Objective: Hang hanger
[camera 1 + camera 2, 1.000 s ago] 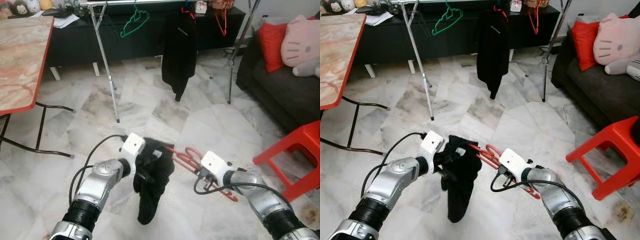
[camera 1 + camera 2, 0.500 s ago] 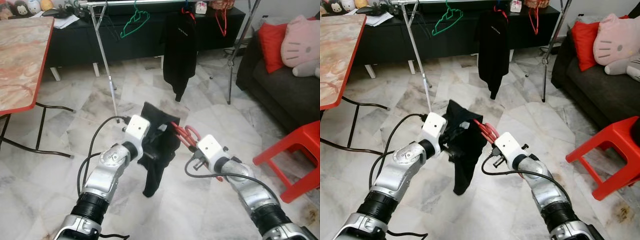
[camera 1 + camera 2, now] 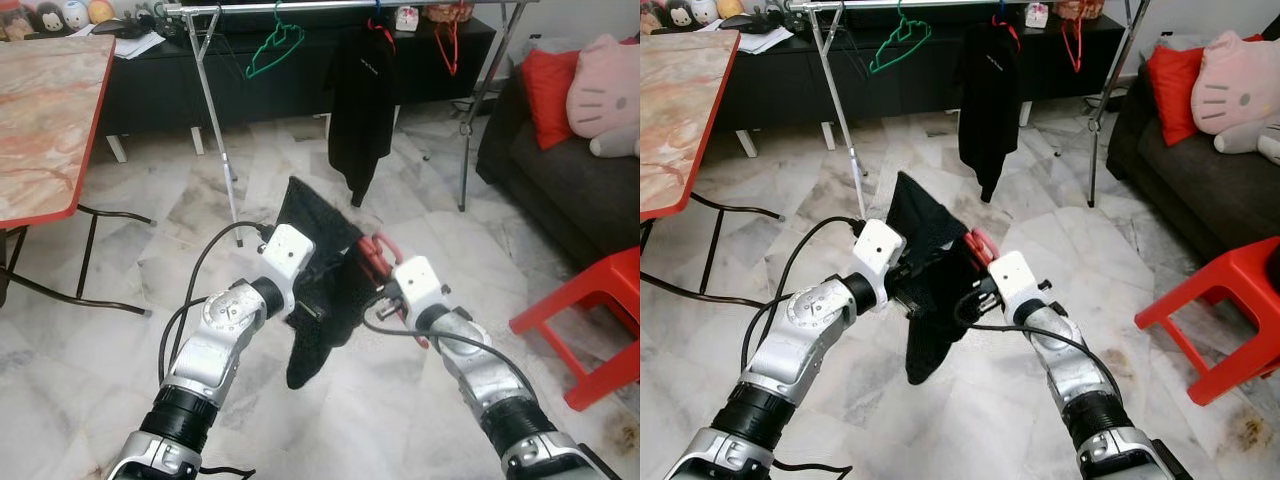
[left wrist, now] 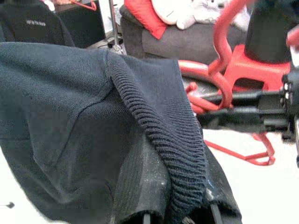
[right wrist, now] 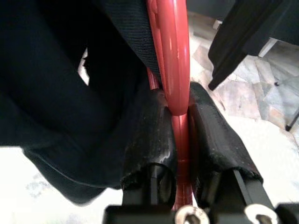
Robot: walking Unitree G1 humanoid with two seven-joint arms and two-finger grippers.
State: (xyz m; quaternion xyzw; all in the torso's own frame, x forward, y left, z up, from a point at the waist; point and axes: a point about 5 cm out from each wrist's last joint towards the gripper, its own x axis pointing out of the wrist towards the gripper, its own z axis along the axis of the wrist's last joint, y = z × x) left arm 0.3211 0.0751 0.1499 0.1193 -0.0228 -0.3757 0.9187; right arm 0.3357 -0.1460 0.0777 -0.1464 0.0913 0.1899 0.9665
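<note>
We see both arms raised in front of the robot, above the marble floor (image 3: 120,330). The right pincer (image 5: 180,126) is closed tight on the red hanger (image 5: 170,56); both black fingers (image 5: 152,135) press against its plastic bar. The left pincer (image 3: 915,285) grips the dark garment (image 3: 320,300), its fingers buried in the knit fabric, closed on it as far as we can tell. The garment is draped over the hanger, one end hanging down toward the floor. Hanger and garment are held in the air between the two arms, in front of the clothes rack (image 3: 215,130). On the rack's rail hang a green hanger (image 3: 272,45), a black shirt (image 3: 362,100) and another red hanger (image 3: 450,40). A red stool (image 3: 590,310) stands at right.
</note>
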